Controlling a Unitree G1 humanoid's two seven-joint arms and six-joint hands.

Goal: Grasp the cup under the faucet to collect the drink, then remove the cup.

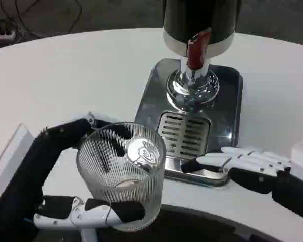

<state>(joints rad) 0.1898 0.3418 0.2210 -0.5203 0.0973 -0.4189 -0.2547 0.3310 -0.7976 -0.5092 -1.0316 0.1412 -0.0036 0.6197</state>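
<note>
A clear ribbed glass cup (123,174) is held by my left hand (65,176), lifted near the front of the table, left of the drip grate (184,135). Fingers wrap its far side and the thumb crosses its near wall. The drink dispenser (197,30) stands at the back on a shiny steel base (227,91), with a red tap lever (196,50) and chrome spout (192,88). My right hand (247,164) hovers with fingers stretched out, its fingertips above the front edge of the steel base, holding nothing.
The round white table (65,75) spreads to the left and behind. Its dark front rim (207,222) curves below the cup. A power strip with cables (5,27) lies on the floor at the far left.
</note>
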